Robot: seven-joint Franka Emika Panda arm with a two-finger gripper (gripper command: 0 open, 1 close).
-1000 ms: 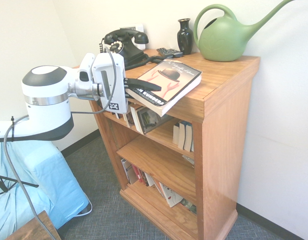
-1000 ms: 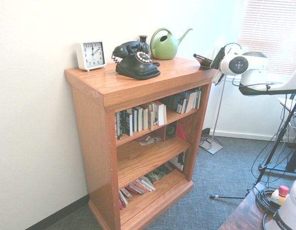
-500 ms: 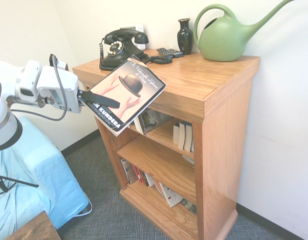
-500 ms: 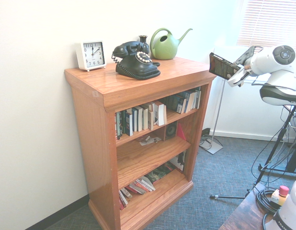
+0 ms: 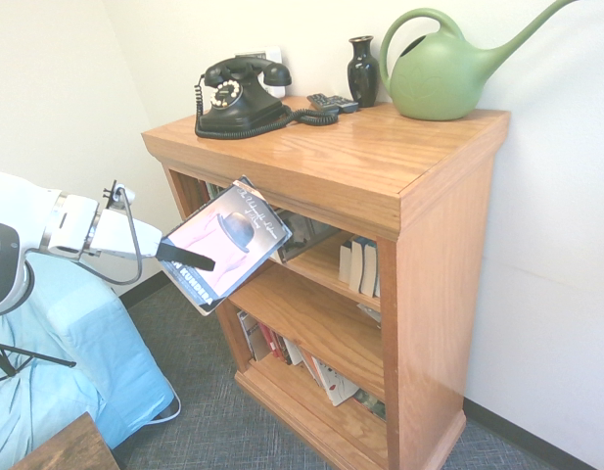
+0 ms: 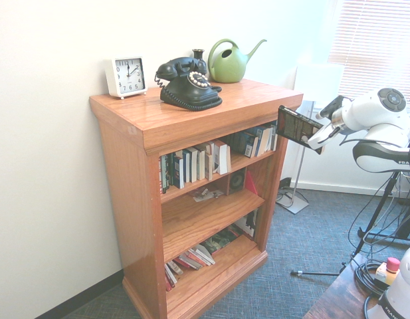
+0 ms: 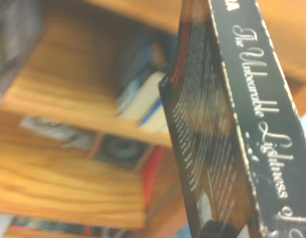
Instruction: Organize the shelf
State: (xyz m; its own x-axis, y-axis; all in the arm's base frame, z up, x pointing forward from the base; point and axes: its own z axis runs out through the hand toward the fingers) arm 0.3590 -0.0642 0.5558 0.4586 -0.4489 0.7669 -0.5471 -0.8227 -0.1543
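Oak shelf (image 5: 311, 147) beyond the tool (image 5: 199, 258).

In the first exterior view, the held book (image 5: 226, 245) covers part of the shelf's (image 5: 419, 196) upper openings, and the watering can's (image 5: 439, 73) spout runs off the picture at one o'clock. The telephone (image 5: 245, 98) hides most of the white clock (image 5: 272, 70) behind it. In the second exterior view, the telephone partly hides the vase (image 6: 199, 56); titles on the upper row of books (image 6: 195, 161) are too small to tell. The wrist view blurs the shelved books (image 7: 143, 96) and cuts off the held book's title at five o'clock.
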